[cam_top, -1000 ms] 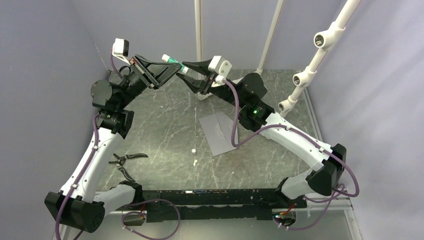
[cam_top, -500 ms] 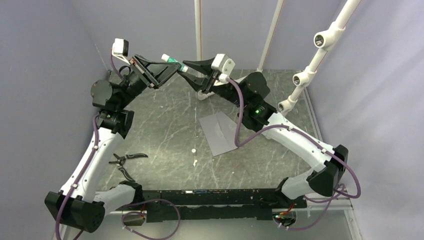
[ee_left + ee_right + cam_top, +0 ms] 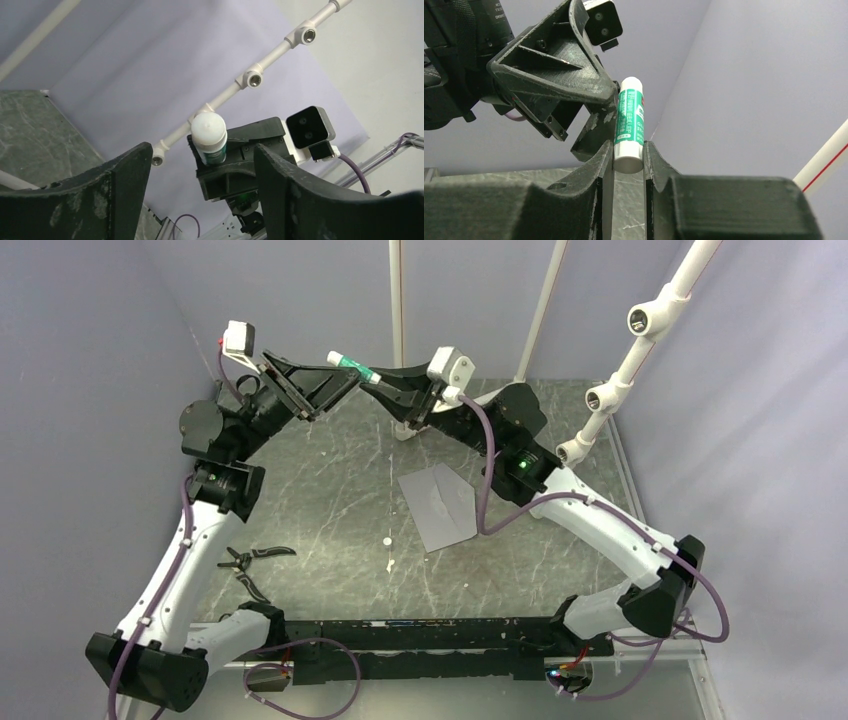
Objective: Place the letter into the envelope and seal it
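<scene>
The envelope [image 3: 440, 508] goes unsealed if we drop the glue stick [image 3: 629, 124]: the right gripper [image 3: 627, 151] clamps only its end, the left gripper [image 3: 201, 150] stands spread.

A robot test cell, probably in a lab: a left arm [image 3: 185, 550] and a right arm [image 3: 600, 525] bolted to a black rail [image 3: 430, 632] at the near edge of a grey marbled table [image 3: 330, 500], plain lilac walls [image 3: 80, 360] close around, white pipe framing [image 3: 655, 312], loose purple cables [image 3: 724, 610].

grey marbled table [image 3: 330, 495], lilac walls [image 3: 80, 340], white pipe frame [image 3: 642, 318].
</scene>
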### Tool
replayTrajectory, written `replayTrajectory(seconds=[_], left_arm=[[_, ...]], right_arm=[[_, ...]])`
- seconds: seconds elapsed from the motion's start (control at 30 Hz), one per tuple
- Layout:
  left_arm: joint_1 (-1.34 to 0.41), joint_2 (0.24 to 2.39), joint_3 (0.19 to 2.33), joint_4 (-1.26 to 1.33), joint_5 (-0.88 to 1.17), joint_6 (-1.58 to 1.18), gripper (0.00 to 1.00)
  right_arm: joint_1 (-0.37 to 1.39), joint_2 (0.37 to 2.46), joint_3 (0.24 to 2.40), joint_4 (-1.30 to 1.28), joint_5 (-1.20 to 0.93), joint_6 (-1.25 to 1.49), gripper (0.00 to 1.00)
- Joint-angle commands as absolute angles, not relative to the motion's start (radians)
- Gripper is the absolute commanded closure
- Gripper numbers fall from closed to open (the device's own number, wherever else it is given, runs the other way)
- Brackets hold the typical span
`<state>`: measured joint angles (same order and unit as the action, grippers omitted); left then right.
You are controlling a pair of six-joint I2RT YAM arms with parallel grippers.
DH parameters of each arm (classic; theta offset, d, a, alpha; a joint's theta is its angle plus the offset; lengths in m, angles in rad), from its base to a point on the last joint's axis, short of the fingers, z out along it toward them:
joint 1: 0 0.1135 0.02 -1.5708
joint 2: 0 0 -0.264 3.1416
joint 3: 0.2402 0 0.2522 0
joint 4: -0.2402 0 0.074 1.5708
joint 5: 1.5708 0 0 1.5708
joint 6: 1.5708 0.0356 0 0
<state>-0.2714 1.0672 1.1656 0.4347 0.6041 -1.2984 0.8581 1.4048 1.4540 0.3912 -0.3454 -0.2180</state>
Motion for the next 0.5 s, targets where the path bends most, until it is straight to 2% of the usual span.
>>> replayTrajectory(seconds=[0.0, 0.13, 0.3, 0.47], left_arm=[[-0.270, 1.010, 1.195, 0.400, 0.569, -1.211, 0.19], [-0.270, 0.997, 1.217, 0.320, 0.558, -1.163, 0.18], [-0.270, 1.010, 1.218, 0.322, 0.563, -1.181, 0.28], [-0.269, 1.025, 1.214, 0.333, 0.576, -1.221, 0.34]], right_arm=[[0.853, 1.320, 1.431, 0.393, -0.347, -0.225, 1.00], [0.853, 1.300, 1.429, 0.343, -0.353, -0.231, 1.00], [0.853, 1.301, 1.439, 0.278, -0.378, -0.251, 1.00], [0.853, 1.295, 1.428, 0.265, -0.373, -0.273, 1.00]])
